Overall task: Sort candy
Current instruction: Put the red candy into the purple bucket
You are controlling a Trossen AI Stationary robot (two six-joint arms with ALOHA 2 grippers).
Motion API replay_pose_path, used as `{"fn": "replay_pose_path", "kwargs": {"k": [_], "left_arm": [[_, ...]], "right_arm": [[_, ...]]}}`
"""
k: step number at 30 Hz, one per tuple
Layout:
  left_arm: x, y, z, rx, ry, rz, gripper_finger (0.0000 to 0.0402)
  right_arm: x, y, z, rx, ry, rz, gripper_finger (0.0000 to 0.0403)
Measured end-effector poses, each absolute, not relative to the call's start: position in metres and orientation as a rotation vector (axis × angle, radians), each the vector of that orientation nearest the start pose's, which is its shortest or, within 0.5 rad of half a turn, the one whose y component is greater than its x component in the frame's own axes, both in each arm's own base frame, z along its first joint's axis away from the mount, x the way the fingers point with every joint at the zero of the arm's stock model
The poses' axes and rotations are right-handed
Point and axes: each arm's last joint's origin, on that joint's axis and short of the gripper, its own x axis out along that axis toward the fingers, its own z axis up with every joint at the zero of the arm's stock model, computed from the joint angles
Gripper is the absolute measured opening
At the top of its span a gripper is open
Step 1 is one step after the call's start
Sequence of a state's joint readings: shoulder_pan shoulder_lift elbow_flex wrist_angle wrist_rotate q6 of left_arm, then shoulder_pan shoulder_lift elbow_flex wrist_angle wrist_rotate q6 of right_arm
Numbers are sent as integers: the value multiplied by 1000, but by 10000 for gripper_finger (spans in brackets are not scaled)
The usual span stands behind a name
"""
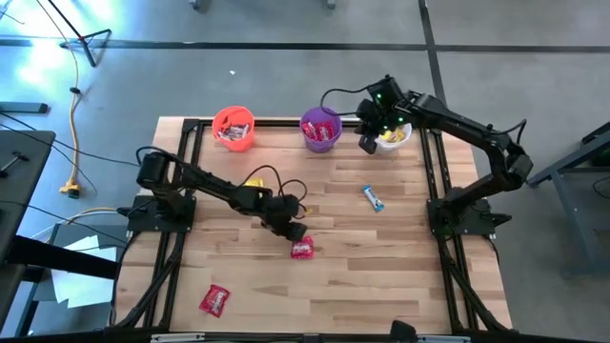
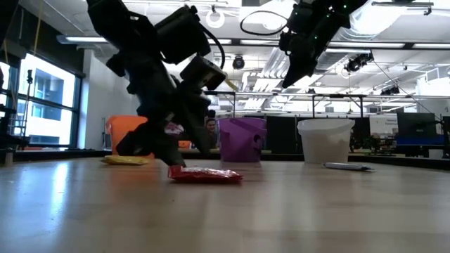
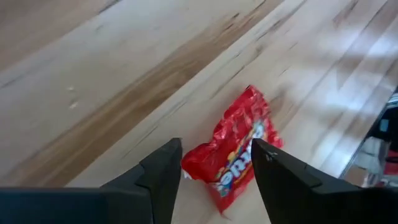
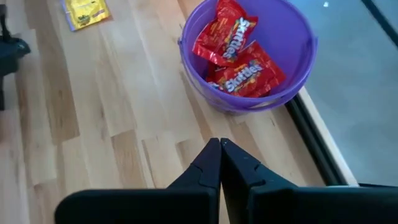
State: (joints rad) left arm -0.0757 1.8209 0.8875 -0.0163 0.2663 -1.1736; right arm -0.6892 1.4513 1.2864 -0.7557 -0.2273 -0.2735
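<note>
**Sorting partly done; left arm poised over a red packet**

Some candy is already sorted: the purple plastic cup (image 4: pixel 249 56) holds crinkled red packets, the orange-red cup (image 1: pixel 233 128) appears to hold red ones too, and the white cup (image 1: pixel 394 136) shows something yellow inside, though the high view is too small to be sure what. Four pieces are left on the light wooden table (image 1: pixel 400 267): a flat yellow packet (image 4: pixel 86 12) near the far cups, a slim blue-and-white bar (image 1: pixel 373 197) right of centre, a red packet near the front-left edge (image 1: pixel 215 299), and a shiny red wrapped packet in the middle (image 3: pixel 233 152).

The left gripper (image 3: pixel 214 163) is low over that middle packet with its fingers spread; the packet's near end lies between the two tips, the rest reaching beyond them, and no pinch is made yet.

The right gripper (image 4: pixel 220 155) hangs above the table just beside the purple cup, fingers pressed together on nothing.
</note>
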Motion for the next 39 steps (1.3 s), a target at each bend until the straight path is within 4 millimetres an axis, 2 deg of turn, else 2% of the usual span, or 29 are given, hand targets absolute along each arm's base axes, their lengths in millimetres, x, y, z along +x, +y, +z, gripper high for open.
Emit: {"fn": "replay_pose_path", "kwargs": {"k": [4,7,10,16,22,24,26,33,39], "left_arm": [[336,-36,112,-1186,1040,279,181],[336,-39,110,-1173,1048,293,165],[335,-42,108,-1156,1053,295,128],[333,-50,106,-1112,1070,285,15],[330,-43,115,-1113,1071,275,1],[328,-36,121,-1117,1055,280,1],[328,-24,137,-1120,986,282,1],[317,36,193,-1145,657,427,0],[308,81,229,-1095,391,428,0]], "right_arm": [[231,-186,307,174,888,-309,0],[230,-188,307,156,891,-304,0],[230,-188,307,135,894,-294,0],[230,-188,307,113,895,-285,0],[230,-188,308,109,893,-284,0],[230,-188,308,107,893,-283,0],[230,-188,308,107,893,-283,0],[231,-188,308,109,887,-288,0],[233,-190,310,117,852,-308,0]]}}
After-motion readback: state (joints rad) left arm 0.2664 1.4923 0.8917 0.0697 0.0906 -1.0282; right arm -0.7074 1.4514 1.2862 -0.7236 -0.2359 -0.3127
